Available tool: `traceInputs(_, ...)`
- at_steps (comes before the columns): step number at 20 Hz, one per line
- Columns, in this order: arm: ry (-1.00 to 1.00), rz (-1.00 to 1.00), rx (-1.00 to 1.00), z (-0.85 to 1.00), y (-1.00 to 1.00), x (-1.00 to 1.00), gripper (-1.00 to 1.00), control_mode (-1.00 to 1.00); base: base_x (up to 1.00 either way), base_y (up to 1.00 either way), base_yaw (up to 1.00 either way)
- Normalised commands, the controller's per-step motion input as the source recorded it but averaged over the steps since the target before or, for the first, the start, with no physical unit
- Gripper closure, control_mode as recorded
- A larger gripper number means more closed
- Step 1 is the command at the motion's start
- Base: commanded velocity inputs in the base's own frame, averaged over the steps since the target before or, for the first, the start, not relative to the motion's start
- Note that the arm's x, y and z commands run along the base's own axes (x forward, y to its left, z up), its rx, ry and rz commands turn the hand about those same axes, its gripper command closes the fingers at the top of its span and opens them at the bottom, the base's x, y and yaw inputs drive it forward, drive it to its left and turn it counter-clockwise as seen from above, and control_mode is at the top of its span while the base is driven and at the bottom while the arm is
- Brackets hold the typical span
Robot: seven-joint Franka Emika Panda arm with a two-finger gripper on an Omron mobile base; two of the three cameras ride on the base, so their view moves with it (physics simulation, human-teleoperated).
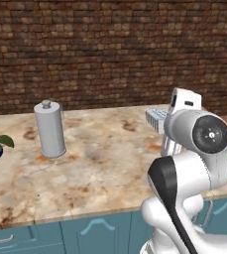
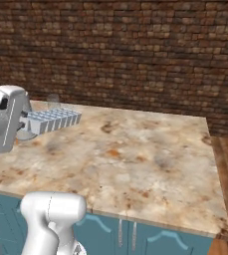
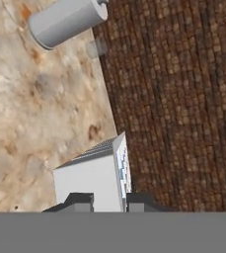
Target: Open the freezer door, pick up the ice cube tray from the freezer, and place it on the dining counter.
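White plastic, the ice cube tray point(image 2: 53, 121) looks rigid and light, likely slick; the gripper point(image 3: 109, 200) is clamped on one short end, so the tray juts out level above the dining counter point(image 2: 135, 159), clear of its marbled top; a grey canister point(image 1: 50, 128) stands well apart on that counter; judging by this end hold, the far end could droop or twist, so a mid-edge grip seems steadier.
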Motion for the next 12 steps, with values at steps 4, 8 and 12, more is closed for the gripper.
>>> traceInputs(4, 0.05, -0.02, 0.03, -0.37, 0.00, 0.61, 1.00, -1.00, 0.00, 0.00, 0.00)
traceInputs(8, 0.07, -0.01, 0.03, -0.39, 0.00, 0.55, 1.00, -1.00, 0.00, 0.00, 0.00)
traceInputs(12, 0.05, 0.00, 0.03, -0.33, 0.00, 0.69, 1.00, -1.00, 0.00, 0.00, 0.00)
